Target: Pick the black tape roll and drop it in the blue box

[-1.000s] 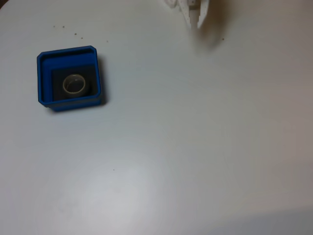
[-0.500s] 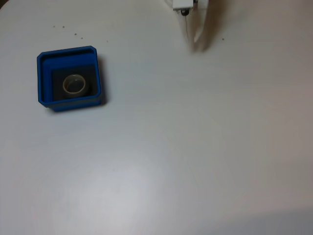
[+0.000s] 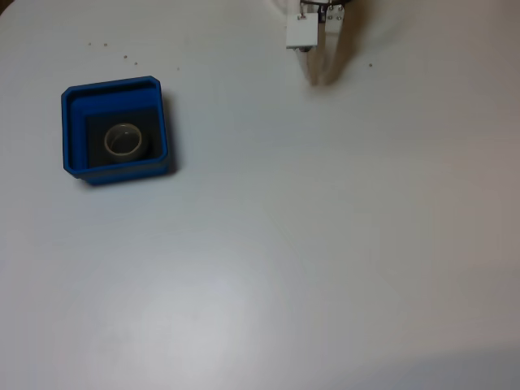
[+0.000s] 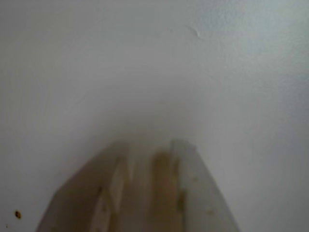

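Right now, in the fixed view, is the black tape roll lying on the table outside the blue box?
No, the black tape roll lies inside the blue box, on its dark floor.

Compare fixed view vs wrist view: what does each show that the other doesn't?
Fixed view alone: the square bright-blue plastic box at the left, with the small black tape roll with a pale core lying flat on its dark floor, and a row of dark specks near the top left. Wrist view alone: a close look at the pale gripper fingers from behind, tips near each other over bare surface. Both: the white tabletop and the white gripper, which holds nothing and is far from the box.
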